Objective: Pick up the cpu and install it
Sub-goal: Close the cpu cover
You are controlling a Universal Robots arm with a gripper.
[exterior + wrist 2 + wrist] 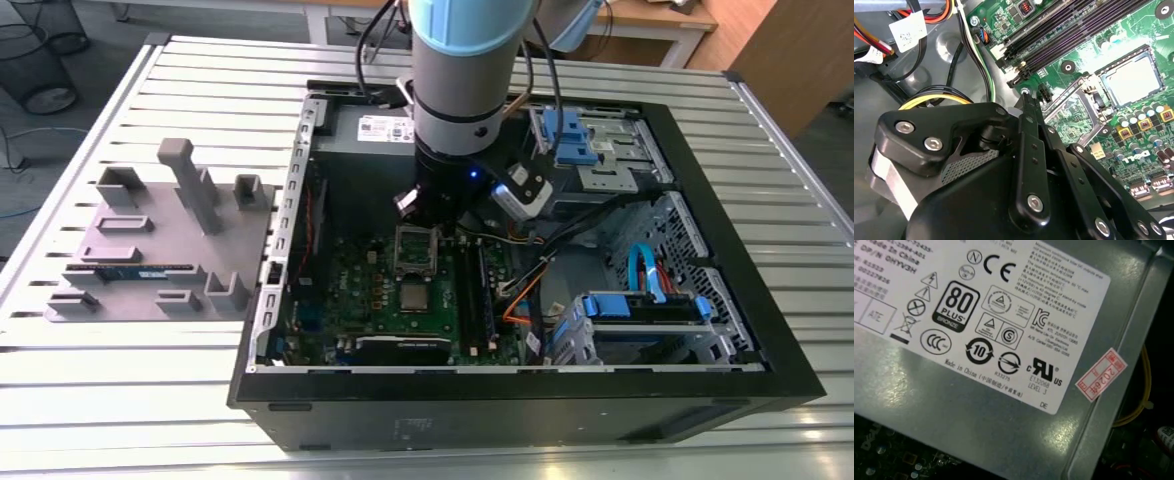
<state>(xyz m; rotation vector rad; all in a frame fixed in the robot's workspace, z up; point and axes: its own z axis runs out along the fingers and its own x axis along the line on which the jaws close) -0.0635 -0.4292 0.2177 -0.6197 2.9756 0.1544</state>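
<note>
The arm (461, 70) reaches down into the open computer case (747, 250), which lies on its side so the green circuit board (360, 290) faces up. The claw (1026, 100) hangs just above the board, over the hinged metal frame (1074, 107) that stands swung open (probably to leave the socket free). The claw is clenched, with nothing in it. The cpu (415, 297) appears to lie flat in its socket, nearer than the claw and on the exterior view's left of the long memory slots (474, 290). It is a small square with a silvery top and a pale rim.
</note>
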